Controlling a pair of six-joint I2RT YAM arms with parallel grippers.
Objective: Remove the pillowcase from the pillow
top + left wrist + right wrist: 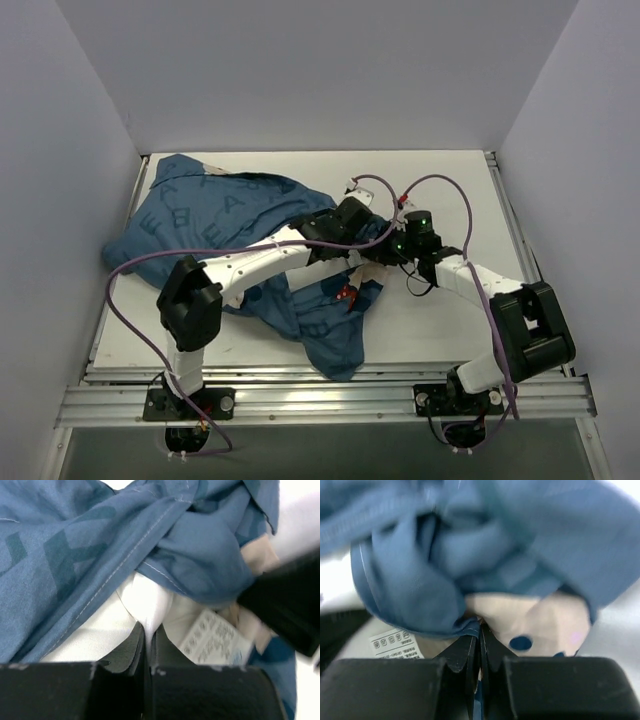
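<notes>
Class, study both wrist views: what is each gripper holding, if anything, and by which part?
The left gripper pinches a fold of the pillow where it shows under the pillowcase; the right gripper pinches the pillowcase by a bunched edge.

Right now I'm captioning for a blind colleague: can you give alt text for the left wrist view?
The left tool pinches a fold of the white pillow at bottom centre. The blue pillowcase bunches above it, and a printed care label lies to the right.
</notes>
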